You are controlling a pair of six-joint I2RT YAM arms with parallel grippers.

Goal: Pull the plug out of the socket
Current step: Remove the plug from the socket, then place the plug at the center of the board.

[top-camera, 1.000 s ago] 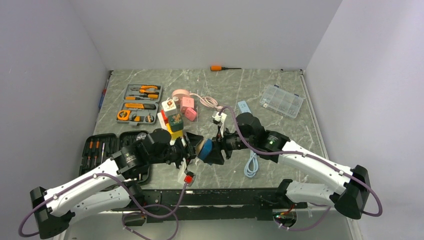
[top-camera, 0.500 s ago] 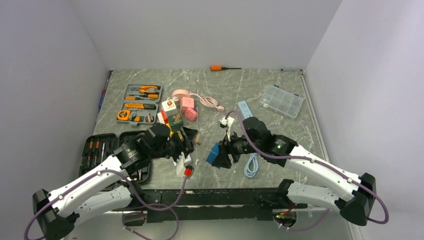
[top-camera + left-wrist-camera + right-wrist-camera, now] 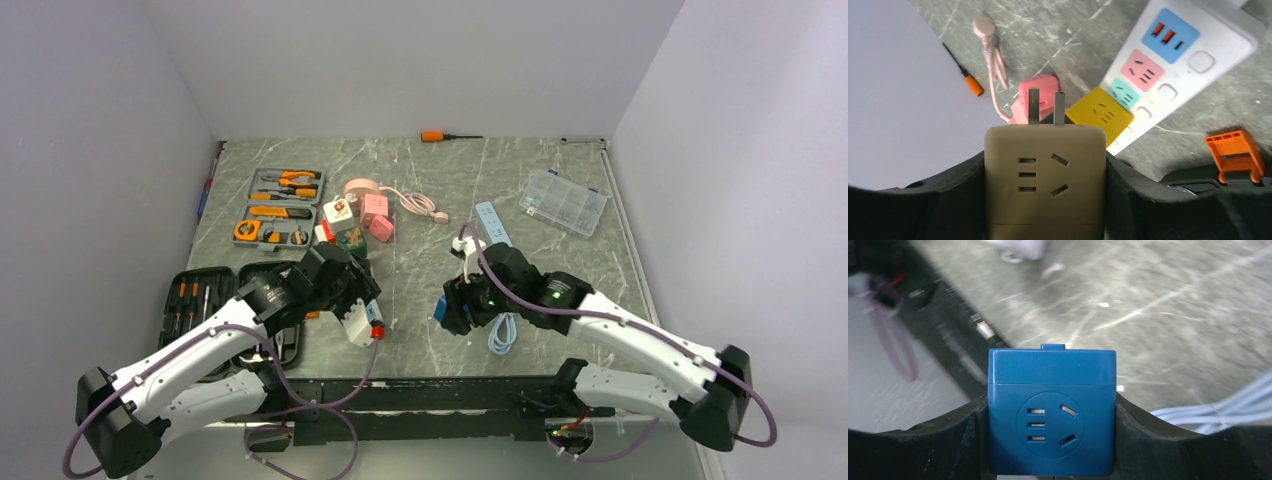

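Under the left arm in the overhead view, most of the socket (image 3: 358, 322) is hidden. From the left wrist it runs diagonally across the grey marble table (image 3: 520, 165), flat, outlets up, with a yellow cube (image 3: 1100, 112) plugged in and its lower stretch lost behind the tan plug (image 3: 1045, 160). The left gripper (image 3: 1046, 192) clamps that plug from both sides, clear of the strip, two bare prongs pointing away from the camera. The right gripper (image 3: 1050, 440) likewise squeezes a blue plug (image 3: 1050, 390) above the table, prongs out of sight. A pink adapter (image 3: 1038, 90), an orange-handled screwdriver (image 3: 965, 75) and an orange clip (image 3: 1235, 152) lie nearby.
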